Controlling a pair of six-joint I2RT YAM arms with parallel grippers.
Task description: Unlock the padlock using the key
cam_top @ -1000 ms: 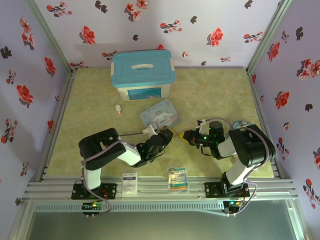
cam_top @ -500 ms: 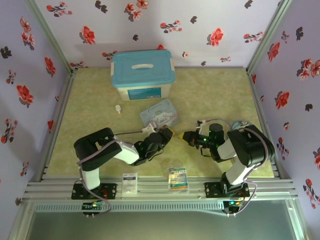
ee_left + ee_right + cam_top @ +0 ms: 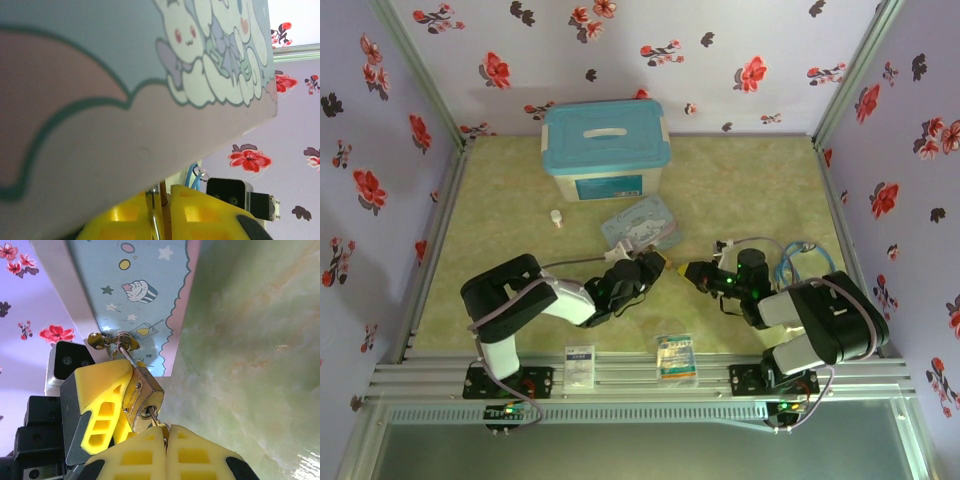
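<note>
Lavender walls (image 3: 720, 40) printed with red and dark flowers enclose a green, marble-patterned worktop (image 3: 750, 190). From above, a plastic box (image 3: 605, 150) with a blue lid stands at the back. A small white bottle (image 3: 556, 218) and a flat cartoon tin (image 3: 642, 225) lie nearer the arms. The yellow left fingers (image 3: 657, 265) and right fingers (image 3: 692, 272) meet tip to tip just beside the tin's near corner.

On the left wrist, the tin's smooth printed face looms close, above ribbed yellow fingers nearly closed on a thin metal strip.

On the right wrist, the padlock (image 3: 145, 399), a small brass block with a silvery shackle, sits clamped against a left finger. The right fingers press fully together on the key (image 3: 151, 415), whose thin shaft runs into the padlock's end.
</note>
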